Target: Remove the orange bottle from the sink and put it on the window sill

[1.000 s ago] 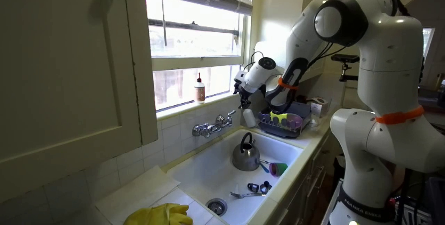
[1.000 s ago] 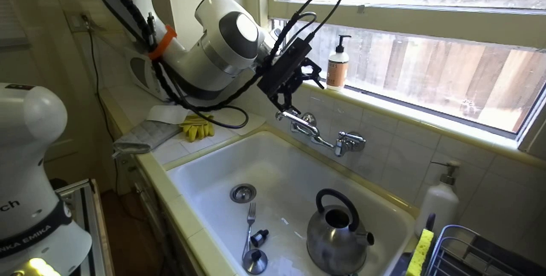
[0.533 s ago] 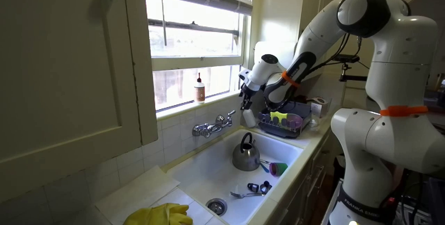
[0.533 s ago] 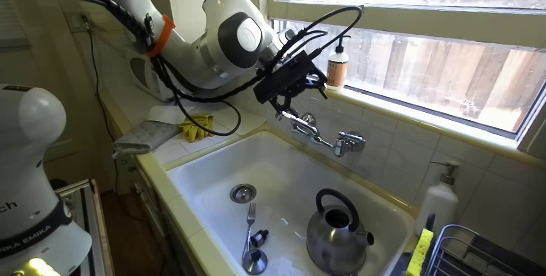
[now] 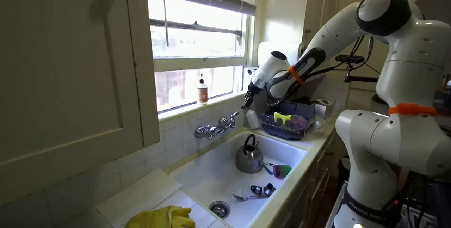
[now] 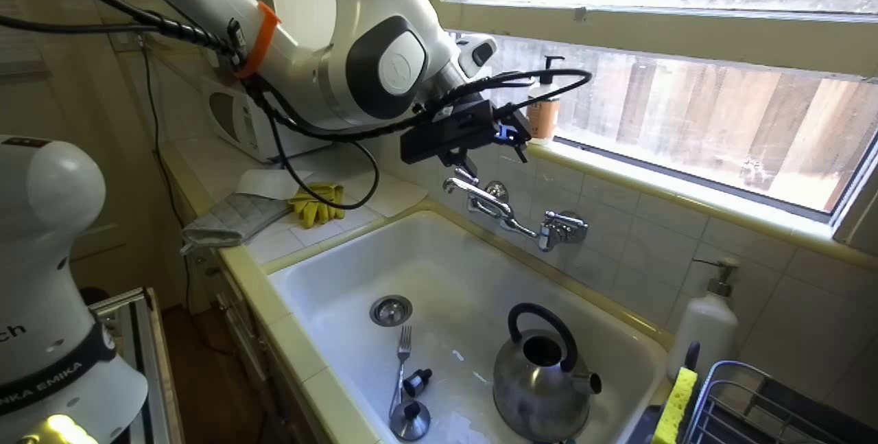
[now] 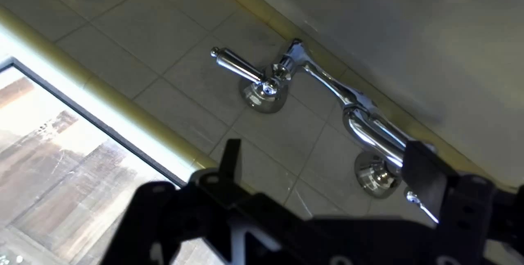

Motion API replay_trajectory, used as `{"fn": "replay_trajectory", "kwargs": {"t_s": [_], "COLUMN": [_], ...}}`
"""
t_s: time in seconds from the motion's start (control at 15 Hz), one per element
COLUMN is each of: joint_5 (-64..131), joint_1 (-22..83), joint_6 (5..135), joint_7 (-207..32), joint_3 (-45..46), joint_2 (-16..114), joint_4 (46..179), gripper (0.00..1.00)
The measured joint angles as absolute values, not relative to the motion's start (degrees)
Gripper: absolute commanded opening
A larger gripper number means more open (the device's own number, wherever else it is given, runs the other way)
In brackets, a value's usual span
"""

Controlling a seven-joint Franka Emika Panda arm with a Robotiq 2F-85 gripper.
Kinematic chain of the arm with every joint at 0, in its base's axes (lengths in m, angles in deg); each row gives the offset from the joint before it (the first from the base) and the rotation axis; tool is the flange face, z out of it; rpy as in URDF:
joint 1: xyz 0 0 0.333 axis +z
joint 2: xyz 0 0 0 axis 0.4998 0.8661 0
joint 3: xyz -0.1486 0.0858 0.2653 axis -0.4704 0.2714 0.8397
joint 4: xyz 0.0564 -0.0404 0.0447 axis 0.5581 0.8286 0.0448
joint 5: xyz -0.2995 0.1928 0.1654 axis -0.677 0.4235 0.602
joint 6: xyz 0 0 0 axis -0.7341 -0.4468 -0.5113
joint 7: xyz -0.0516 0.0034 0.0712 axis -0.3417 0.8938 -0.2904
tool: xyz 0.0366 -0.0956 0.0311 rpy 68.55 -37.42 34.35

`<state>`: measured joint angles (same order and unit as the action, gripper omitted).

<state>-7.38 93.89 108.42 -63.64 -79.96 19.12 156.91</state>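
Observation:
The orange bottle (image 5: 202, 96) has an orange-brown label, white shoulders and a black pump. It stands upright on the white window sill (image 5: 179, 111). In an exterior view the bottle (image 6: 542, 118) is partly crossed by my cable. My gripper (image 6: 496, 166) is open and empty, above the taps and apart from the bottle; it also shows in an exterior view (image 5: 245, 106). In the wrist view the open fingers (image 7: 324, 150) frame tiles and taps (image 7: 327, 84); the sill (image 7: 82, 95) shows, the bottle does not. The sink (image 5: 208, 178) lies below.
The steel kettle (image 6: 542, 389), a fork (image 6: 402, 355) and small dark parts lie in the sink. A white pump dispenser (image 6: 706, 327) and dish rack (image 5: 282, 129) stand beyond its end. Yellow gloves (image 5: 162, 217) lie on the counter. Taps (image 6: 507, 211) jut from the wall.
The hand has tilted, its fingers levelling out over the taps, and its cable has dropped across the bottle. The elbow has swung back. The gripper stays open and the bottle has not moved.

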Motion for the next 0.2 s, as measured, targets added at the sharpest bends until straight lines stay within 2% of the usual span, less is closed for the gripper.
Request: {"fn": "replay_trajectory", "kwargs": {"t_s": [0.2], "joint_5": [-4.6], "joint_1": [93.8], "joint_6": [108.2], "joint_7": [-66.2], "joint_3": [-79.2], "joint_2": [16.7], "joint_4": [157.6], "gripper": [1.00]}}
